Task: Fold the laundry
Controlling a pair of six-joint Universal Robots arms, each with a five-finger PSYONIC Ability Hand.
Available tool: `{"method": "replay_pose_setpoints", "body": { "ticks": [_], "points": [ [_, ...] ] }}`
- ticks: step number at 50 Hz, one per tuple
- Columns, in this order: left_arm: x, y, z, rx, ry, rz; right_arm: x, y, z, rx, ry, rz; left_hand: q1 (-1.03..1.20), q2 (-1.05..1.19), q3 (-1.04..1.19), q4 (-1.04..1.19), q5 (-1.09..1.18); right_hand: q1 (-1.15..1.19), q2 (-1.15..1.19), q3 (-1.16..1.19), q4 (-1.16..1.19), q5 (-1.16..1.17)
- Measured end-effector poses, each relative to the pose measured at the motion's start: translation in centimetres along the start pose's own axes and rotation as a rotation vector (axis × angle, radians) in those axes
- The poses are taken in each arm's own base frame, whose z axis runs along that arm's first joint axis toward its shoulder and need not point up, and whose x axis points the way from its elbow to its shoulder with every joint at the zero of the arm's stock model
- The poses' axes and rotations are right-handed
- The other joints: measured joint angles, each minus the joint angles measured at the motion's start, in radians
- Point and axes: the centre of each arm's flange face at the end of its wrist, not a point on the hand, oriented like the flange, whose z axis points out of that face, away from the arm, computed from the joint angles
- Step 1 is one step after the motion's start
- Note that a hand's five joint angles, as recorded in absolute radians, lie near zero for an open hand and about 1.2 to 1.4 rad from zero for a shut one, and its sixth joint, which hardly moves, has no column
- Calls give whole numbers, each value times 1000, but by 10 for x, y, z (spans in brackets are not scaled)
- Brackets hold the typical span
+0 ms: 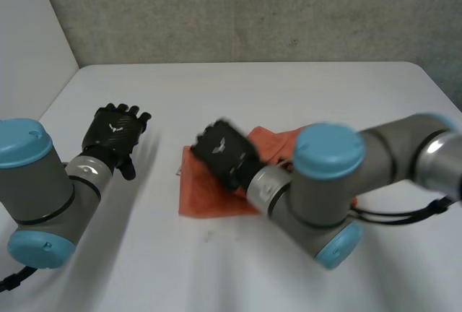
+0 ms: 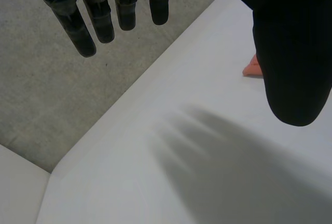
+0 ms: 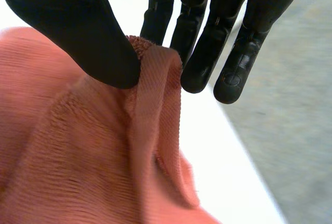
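An orange towel (image 1: 209, 193) lies on the white table (image 1: 274, 102) in the middle, partly under my right arm. My right hand (image 1: 222, 152) is over its far left part. In the right wrist view the thumb (image 3: 88, 37) and fingers (image 3: 194, 53) pinch a hemmed edge of the orange towel (image 3: 78, 151), which bunches up between them. My left hand (image 1: 114, 133) hovers over bare table to the left of the towel, apart from it. In the left wrist view its fingers (image 2: 98, 16) are straight and spread, and a tip of the orange towel (image 2: 252, 67) peeks beside the thumb.
A grey wall (image 1: 253, 9) runs behind the table's far edge. A white panel (image 1: 29, 30) stands at the far left.
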Motion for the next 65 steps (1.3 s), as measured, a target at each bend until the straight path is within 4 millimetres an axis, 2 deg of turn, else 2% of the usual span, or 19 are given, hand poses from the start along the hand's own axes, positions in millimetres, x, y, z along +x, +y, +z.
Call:
{"method": "replay_pose_setpoints", "body": {
  "ticks": [1, 2, 3, 4, 6, 7, 9, 11, 14, 19, 23, 28, 35, 40, 44, 53, 55, 58, 65],
  "points": [
    [0, 0, 0, 0, 1, 0, -16, 5, 0, -10, -44, 6, 0, 0, 0, 0, 0, 0, 0, 0, 0, 0],
    [0, 0, 0, 0, 1, 0, -16, 5, 0, -10, -44, 6, 0, 0, 0, 0, 0, 0, 0, 0, 0, 0],
    [1, 0, 0, 0, 2, 0, -20, 6, 0, -15, -55, 9, 0, 0, 0, 0, 0, -127, -140, -120, -120, -116],
    [2, -1, -1, 2, 6, 1, -28, 11, -2, -38, -81, 19, 0, 0, 0, 0, 0, -399, -435, -427, -426, -408],
    [4, -2, -1, 6, 11, 2, -28, 13, -4, -56, -82, 30, 0, 0, 0, 0, 0, -584, -711, -688, -689, -665],
    [7, -4, -2, 13, 20, 4, -18, 11, -7, -69, -57, 45, 0, 0, 0, 0, 0, -733, -903, -911, -916, -873],
    [8, -5, -3, 17, 24, 4, -12, 10, -8, -75, -40, 54, 0, 0, 0, 0, 0, -733, -903, -911, -916, -873],
    [17, -15, -5, 49, 47, 9, 26, 9, -20, -107, 66, 122, 0, 0, 0, 0, 0, -762, -957, -977, -960, -918],
    [26, -27, -7, 92, 73, 8, 61, 15, -36, -143, 173, 216, 0, 0, 0, 0, 0, -762, -957, -977, -960, -918],
    [52, -59, -12, 201, 153, -40, 90, 44, -67, -229, 273, 388, 0, 0, 0, 0, 0, -762, -957, -977, -960, -918],
    [79, -82, -15, 277, 249, -115, 95, 72, -90, -310, 307, 480, 0, 0, 0, 0, 0, -762, -957, -977, -960, -918],
    [108, -93, -10, 311, 344, -184, 96, 98, -110, -383, 314, 517, 0, 0, 0, 0, 0, -762, -957, -977, -960, -918],
    [131, -81, 6, 266, 396, -205, 93, 110, -119, -420, 298, 491, 0, 0, 0, 0, 0, -762, -957, -977, -960, -918],
    [142, -59, 21, 203, 404, -200, 92, 112, -118, -417, 295, 469, 3, 3, 2, 3, 2, -743, -920, -930, -936, -891],
    [139, -48, 30, 170, 370, -199, 91, 112, -117, -408, 296, 462, 36, 29, 2, 26, 4, -591, -744, -750, -757, -732],
    [87, -31, 49, 79, 123, -207, 93, 112, -114, -390, 308, 447, 80, 71, 57, 72, 57, -304, -396, -410, -420, -415],
    [71, -30, 44, 51, 53, -203, 95, 112, -114, -385, 316, 441, 80, 71, 57, 72, 57, -260, -345, -361, -365, -363],
    [64, -29, 33, 26, 29, -198, 96, 112, -113, -385, 323, 436, 80, 71, 57, 72, 57, -227, -312, -316, -321, -322],
    [72, -28, -1, -9, 67, -186, 100, 117, -113, -421, 355, 387, 80, 71, 57, 72, 57, -148, -220, -222, -225, -231]
  ]
}}
